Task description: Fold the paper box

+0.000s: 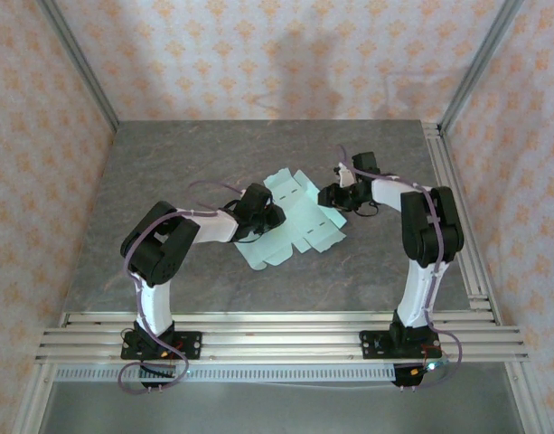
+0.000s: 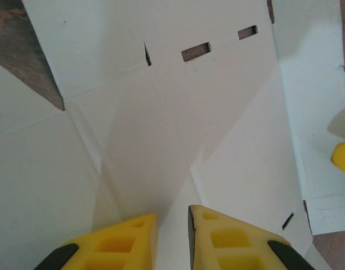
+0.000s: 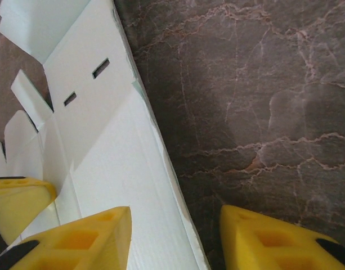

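Observation:
The paper box (image 1: pixel 299 226) is a pale mint die-cut sheet lying mostly flat at the table's middle, flaps and rounded tabs spread out. My left gripper (image 1: pixel 269 215) sits over its left part. In the left wrist view its fingertips (image 2: pixel 172 216) stand close together, partly open over a raised crease of the sheet (image 2: pixel 217 112). My right gripper (image 1: pixel 333 196) is at the sheet's right edge. It is open (image 3: pixel 175 216), its fingers straddling that edge (image 3: pixel 104 140), one finger over card, the other over bare table.
The dark marbled table (image 1: pixel 168 163) extends around the sheet on all sides. Aluminium rails (image 1: pixel 457 208) run along the right side and the near edge. Patterned walls close in the left, back and right.

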Controlling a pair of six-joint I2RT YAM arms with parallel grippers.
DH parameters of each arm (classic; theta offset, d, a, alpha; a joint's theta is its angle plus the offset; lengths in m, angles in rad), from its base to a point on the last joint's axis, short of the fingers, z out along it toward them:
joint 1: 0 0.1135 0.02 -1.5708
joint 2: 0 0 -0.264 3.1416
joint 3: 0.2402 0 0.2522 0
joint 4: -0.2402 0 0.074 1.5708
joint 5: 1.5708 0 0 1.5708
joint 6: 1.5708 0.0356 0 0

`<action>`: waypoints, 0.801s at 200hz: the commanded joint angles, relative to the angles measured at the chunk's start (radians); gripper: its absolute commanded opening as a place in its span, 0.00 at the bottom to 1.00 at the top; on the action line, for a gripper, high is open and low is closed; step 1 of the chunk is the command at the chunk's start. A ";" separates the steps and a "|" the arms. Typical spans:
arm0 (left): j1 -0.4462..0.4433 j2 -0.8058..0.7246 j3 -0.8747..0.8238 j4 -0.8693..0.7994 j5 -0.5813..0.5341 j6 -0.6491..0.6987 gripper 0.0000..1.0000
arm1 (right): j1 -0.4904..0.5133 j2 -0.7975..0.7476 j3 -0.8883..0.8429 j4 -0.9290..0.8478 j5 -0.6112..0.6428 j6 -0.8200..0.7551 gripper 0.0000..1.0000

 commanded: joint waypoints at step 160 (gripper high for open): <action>0.009 0.064 0.000 -0.160 0.014 0.055 0.23 | 0.074 -0.003 0.186 -0.338 0.242 -0.314 0.20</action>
